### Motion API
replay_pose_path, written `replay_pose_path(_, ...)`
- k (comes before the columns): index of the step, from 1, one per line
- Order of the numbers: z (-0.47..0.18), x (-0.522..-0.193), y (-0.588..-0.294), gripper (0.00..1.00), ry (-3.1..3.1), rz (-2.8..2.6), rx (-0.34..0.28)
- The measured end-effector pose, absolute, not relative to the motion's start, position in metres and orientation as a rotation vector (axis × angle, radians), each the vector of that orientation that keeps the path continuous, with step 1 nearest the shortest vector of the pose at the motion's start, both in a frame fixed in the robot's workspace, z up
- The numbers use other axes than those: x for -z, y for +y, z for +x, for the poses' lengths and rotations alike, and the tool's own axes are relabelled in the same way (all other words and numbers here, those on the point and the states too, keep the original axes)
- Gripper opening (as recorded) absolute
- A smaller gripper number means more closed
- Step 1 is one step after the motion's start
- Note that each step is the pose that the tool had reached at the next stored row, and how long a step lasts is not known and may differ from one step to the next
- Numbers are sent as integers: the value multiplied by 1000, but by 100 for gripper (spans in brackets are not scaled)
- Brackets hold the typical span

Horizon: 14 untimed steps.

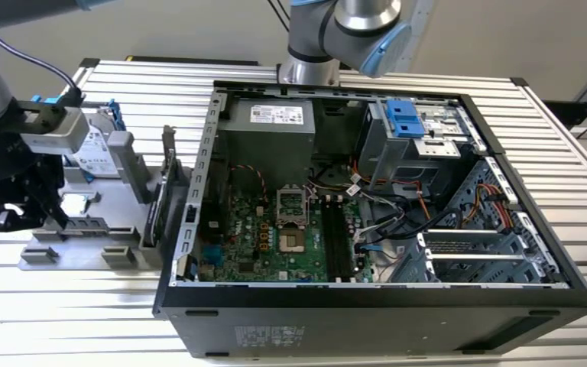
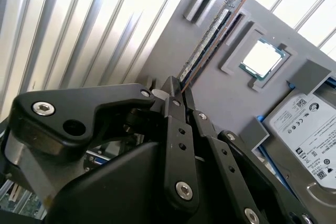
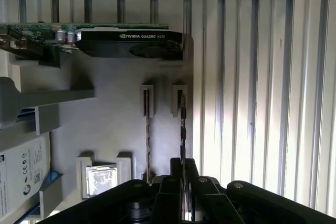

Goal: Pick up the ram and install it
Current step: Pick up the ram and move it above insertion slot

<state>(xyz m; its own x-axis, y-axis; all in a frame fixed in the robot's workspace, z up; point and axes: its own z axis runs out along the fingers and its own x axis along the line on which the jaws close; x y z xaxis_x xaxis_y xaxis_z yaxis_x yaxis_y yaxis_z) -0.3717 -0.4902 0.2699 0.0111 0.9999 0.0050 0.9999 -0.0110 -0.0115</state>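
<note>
In the second wrist view, the long, narrow, dark circuit-board ram (image 2: 210, 38), standing on edge in the grey plastic holder tray (image 2: 231, 93), is being clamped by the black metal gripper (image 2: 179, 88) near one end, so tilting and binding in its slot is probably being risked.

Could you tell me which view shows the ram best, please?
The second wrist view: the ram runs slantwise with its long side in view. The first wrist view shows it edge-on, a thin line. The exterior view shows its grey holder.
</note>
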Motion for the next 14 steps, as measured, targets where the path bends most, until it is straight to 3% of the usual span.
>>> replay_pose_path(14, -372, -283, -490, 0, -2201, -2225, -7)
